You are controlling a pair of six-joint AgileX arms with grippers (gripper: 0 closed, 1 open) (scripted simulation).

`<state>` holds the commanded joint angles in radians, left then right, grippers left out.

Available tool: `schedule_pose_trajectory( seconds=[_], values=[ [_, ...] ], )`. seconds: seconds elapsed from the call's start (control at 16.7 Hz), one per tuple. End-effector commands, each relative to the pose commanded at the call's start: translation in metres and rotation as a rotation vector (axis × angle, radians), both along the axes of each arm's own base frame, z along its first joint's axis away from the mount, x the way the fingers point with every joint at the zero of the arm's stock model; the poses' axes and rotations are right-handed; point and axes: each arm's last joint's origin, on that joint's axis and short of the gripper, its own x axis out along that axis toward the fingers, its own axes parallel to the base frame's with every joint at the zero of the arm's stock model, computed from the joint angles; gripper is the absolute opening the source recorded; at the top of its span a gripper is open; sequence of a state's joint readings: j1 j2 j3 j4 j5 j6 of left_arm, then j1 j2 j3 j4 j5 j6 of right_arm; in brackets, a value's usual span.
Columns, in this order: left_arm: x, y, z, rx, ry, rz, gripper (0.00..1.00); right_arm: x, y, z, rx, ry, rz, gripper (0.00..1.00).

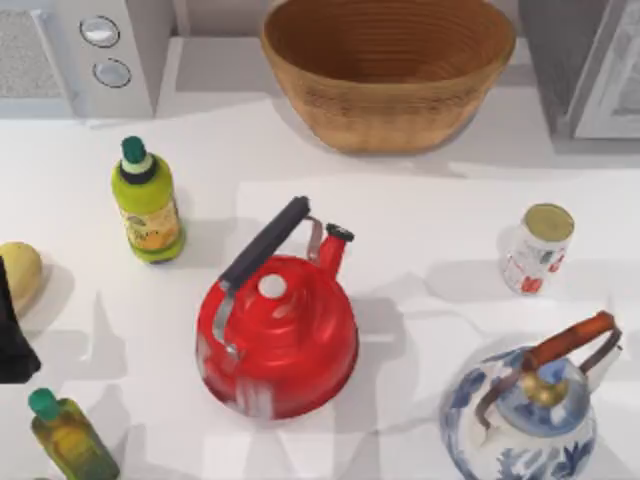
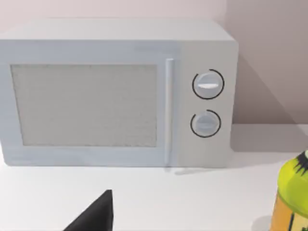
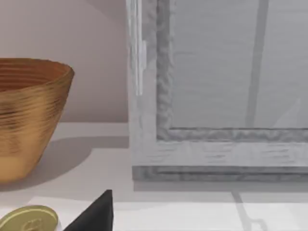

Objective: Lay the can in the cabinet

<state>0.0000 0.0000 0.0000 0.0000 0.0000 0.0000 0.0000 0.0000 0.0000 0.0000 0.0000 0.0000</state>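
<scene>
So the small white tin can w/ red marks and gold lid point(image 1: 537, 249) stands upright on the white tabletop point(image 1: 420, 200), right side, near the light-grey cabinet point(image 1: 590, 60). Can't tell either claw's state. Risk imo: clipping the blue-white kettle point(image 1: 520, 420) nearby, tipping the can.

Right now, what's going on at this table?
Nothing is being handled yet. The can stands upright on the table's right side, untouched, behind the blue-and-white kettle and right of the red kettle. The cabinet sits at the back right corner, next to the wicker basket. A dark part of the left arm sits at the left edge, near the bottles.
</scene>
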Motion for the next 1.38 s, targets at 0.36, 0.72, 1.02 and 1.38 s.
schedule_pose_trajectory(
  seconds=[0.36, 0.72, 1.02, 1.38],
  values=[
    [0.0, 0.0, 0.0, 0.0, 0.0, 0.0, 1.0, 0.003, 0.005, 0.016, 0.025, 0.044, 0.011, 1.0],
    [0.0, 0.0, 0.0, 0.0, 0.0, 0.0, 1.0, 0.038, 0.025, 0.061, 0.11, 0.244, 0.014, 1.0],
    [0.0, 0.0, 0.0, 0.0, 0.0, 0.0, 1.0, 0.097, 0.061, 0.07, 0.151, 0.481, 0.001, 1.0],
    [0.0, 0.0, 0.0, 0.0, 0.0, 0.0, 1.0, 0.153, 0.108, 0.02, 0.076, 0.781, -0.025, 1.0]
  ],
)
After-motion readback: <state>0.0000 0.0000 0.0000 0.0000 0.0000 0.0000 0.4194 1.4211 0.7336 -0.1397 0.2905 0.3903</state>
